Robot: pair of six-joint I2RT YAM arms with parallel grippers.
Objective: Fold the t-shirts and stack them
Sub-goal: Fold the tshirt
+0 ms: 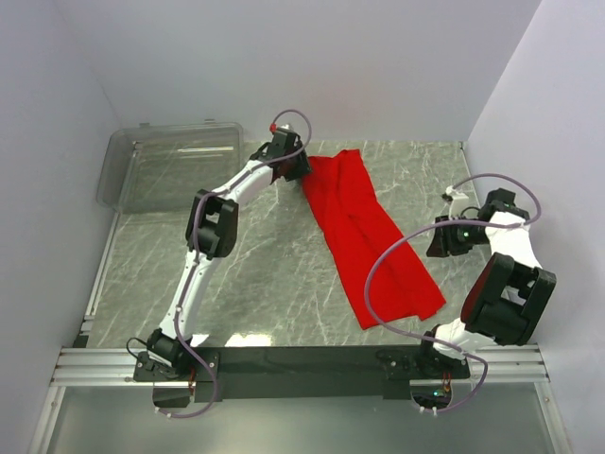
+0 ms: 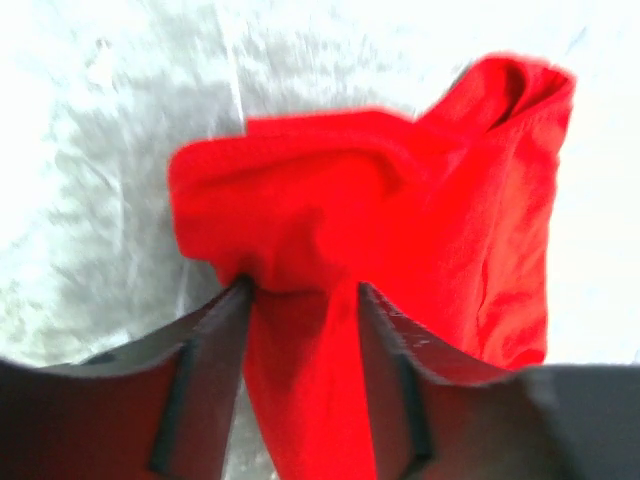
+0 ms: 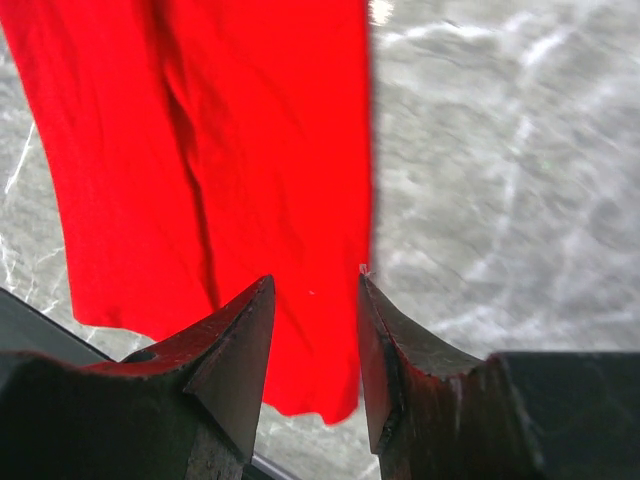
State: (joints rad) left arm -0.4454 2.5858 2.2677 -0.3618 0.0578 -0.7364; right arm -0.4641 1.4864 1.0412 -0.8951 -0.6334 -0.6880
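One red t-shirt [image 1: 364,227] lies on the marble table, folded into a long strip that runs from the far middle toward the near right. My left gripper [image 1: 301,168] is at the strip's far left corner. In the left wrist view its jaws [image 2: 300,285] stand apart, and bunched red cloth [image 2: 400,200] fills the gap at the fingertips. My right gripper [image 1: 437,238] hovers just right of the strip's middle. It is open [image 3: 315,277] with nothing held, and the shirt's right edge [image 3: 200,150] shows below it.
A clear plastic bin [image 1: 170,170] stands at the far left corner of the table. White walls close in the left, back and right sides. A metal rail [image 1: 302,364] carrying both arm bases runs along the near edge.
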